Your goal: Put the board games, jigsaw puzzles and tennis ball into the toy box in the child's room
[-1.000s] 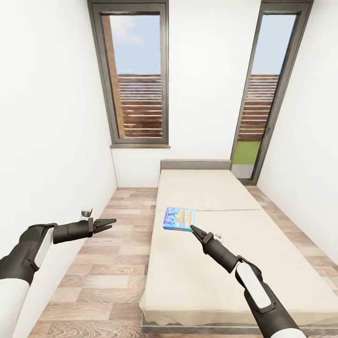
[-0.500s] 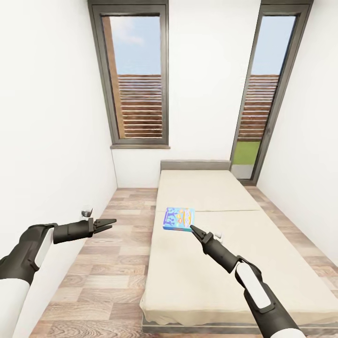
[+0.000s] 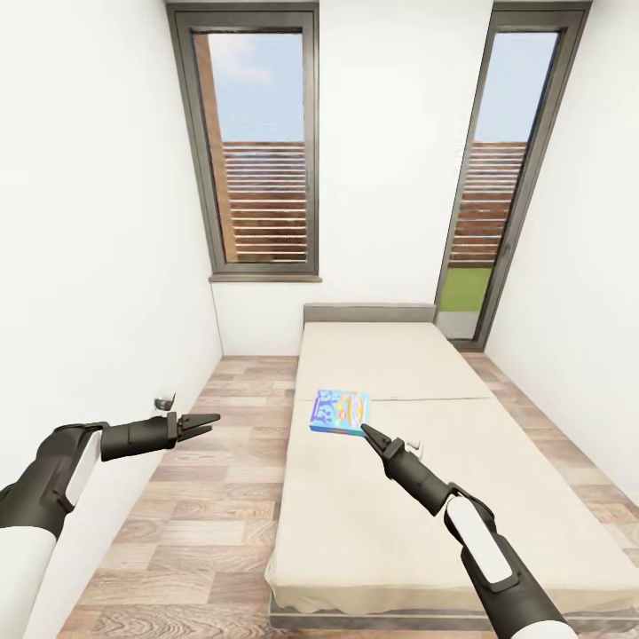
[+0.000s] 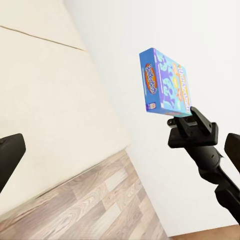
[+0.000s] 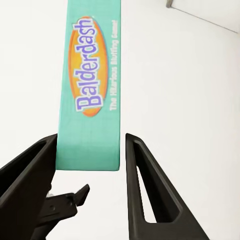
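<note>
1. The blue board game [image 3: 340, 413] was a small flat card box, its top printed with purple and orange cartoon shapes on blue, and its narrow teal edge [image 5: 89, 95] bore an orange oval lettered "Balderdash" in purple.
2. It sat tilted at the left side of the bed [image 3: 497, 497], close to the seam between the two mattress parts; whether it touched the mattress could not be told.
3. The right gripper [image 3: 363, 430] had its tips at the box's near corner, and in the left wrist view its fingers [image 4: 192, 125] pinched the box's lower edge, so that the box [image 4: 165, 82] stood out beyond them.
4. In the right wrist view the dark fingers [image 5: 150, 192] flanked the teal edge.
5. The left gripper [image 3: 209, 419] hung over the wooden floor [image 3: 213, 497] left of the bed, well apart from the box, its fingers slightly spread and holding nothing.
6. Beyond the bed's grey headboard [image 3: 370, 312] stood a white wall with two tall dark-framed windows [image 3: 257, 146].
</note>
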Robot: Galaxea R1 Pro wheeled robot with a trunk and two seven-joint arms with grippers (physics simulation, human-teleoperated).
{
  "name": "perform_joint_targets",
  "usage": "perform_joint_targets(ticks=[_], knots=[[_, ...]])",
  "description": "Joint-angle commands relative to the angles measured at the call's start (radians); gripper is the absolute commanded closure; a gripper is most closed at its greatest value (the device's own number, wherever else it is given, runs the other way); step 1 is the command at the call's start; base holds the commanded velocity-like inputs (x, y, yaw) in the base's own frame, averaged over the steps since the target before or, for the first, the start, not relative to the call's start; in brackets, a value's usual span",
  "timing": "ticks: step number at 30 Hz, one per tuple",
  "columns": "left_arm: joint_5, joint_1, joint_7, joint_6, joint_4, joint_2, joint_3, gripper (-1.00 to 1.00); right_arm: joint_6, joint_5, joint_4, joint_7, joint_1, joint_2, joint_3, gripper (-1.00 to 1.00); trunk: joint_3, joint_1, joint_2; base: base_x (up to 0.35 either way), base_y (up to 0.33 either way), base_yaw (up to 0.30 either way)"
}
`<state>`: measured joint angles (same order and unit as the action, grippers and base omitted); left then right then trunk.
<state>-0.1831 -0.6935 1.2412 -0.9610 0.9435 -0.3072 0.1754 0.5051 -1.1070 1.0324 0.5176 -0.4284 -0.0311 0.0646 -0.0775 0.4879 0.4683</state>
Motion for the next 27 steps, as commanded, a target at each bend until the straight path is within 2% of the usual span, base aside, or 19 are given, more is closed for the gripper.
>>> perform_joint_targets(ticks=[1, 10, 27], knots=[[-0.003, -0.001, 0.001, -0.007, 0.0, 0.0, 0.0, -1.0, 0.005, -0.008, 0.0, -0.001, -0.001, -0.001, 0.001, 1.0, 0.001, -0.003, -0.005, 0.0, 0.0, 0.0], [-0.002, -0.001, -0.001, -0.007, 0.0, 0.0, 0.001, -1.0, 0.004, -0.008, 0.0, -0.001, 0.0, -0.001, 0.001, 1.0, 0.029, -0.038, -0.068, 0.0, 0.0, 0.0], [-0.002, -0.001, -0.005, -0.007, 0.0, 0.002, 0.001, -1.0, 0.004, -0.008, 0.0, -0.001, -0.001, 0.0, 0.001, 1.0, 0.029, -0.038, -0.068, 0.0, 0.0, 0.0]])
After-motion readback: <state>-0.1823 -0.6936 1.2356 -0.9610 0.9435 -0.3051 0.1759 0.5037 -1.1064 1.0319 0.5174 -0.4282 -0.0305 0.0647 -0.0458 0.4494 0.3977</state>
